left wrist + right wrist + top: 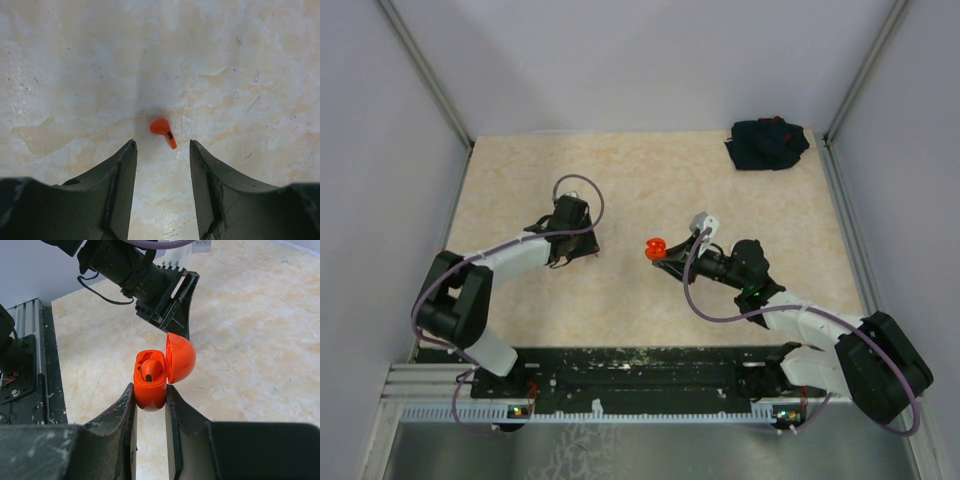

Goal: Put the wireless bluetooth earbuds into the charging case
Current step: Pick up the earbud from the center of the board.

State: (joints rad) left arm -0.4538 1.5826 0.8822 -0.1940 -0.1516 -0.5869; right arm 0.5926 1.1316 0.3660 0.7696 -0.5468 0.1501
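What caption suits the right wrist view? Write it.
Right end effector grips open red charging case, one red earbud seated inside.

A dark crumpled cloth bundle (pixel 767 144) lies at one o'clock on the beige marbled bench (pixel 650 180), near its far right corner. A dark base rail (pixel 650 370) spans the six o'clock edge.

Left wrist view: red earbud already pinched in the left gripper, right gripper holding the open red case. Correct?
Not pinched. The left wrist view shows the earbud lying loose on the table, just ahead of the left gripper, whose jaws stand open and clear of it. The rest holds: the right gripper is shut on the open red case.
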